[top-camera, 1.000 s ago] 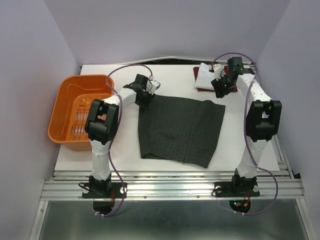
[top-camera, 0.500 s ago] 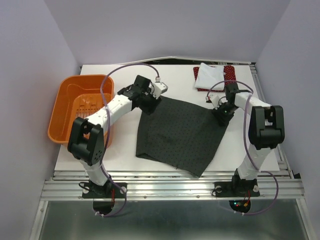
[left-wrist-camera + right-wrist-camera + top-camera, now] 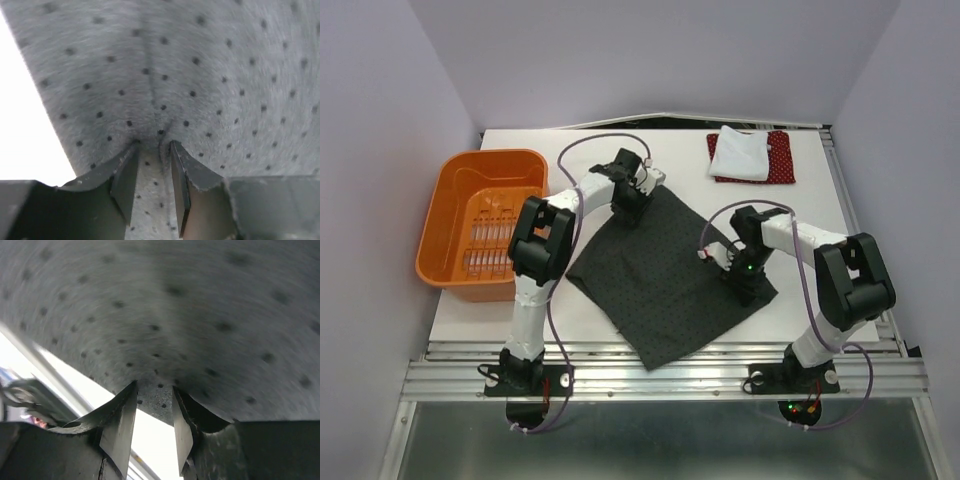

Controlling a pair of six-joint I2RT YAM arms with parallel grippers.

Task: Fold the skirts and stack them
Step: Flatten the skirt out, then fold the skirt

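Observation:
The dark grey dotted skirt (image 3: 665, 275) lies spread as a tilted diamond on the white table (image 3: 670, 160). My left gripper (image 3: 632, 207) sits at its far corner, and in the left wrist view the gripper (image 3: 154, 146) is part open over a puckered fold of the grey skirt (image 3: 200, 75). My right gripper (image 3: 748, 288) is at the skirt's right corner. In the right wrist view that gripper (image 3: 154, 387) is opening over the skirt's edge (image 3: 175, 305) above the bright table. At the back right the white skirt (image 3: 738, 155) lies folded on the red dotted skirt (image 3: 782, 160).
An orange plastic basket (image 3: 485, 158) stands at the table's left side, close to the left arm. Grey walls close in the table on the left, back and right. A metal rail (image 3: 660, 375) with the arm bases runs along the near edge.
The grey skirt has swung round and slid toward the near edge. The right gripper moved from the back right stack down to the skirt's right corner and carried it forward. The left gripper stayed at the far corner.

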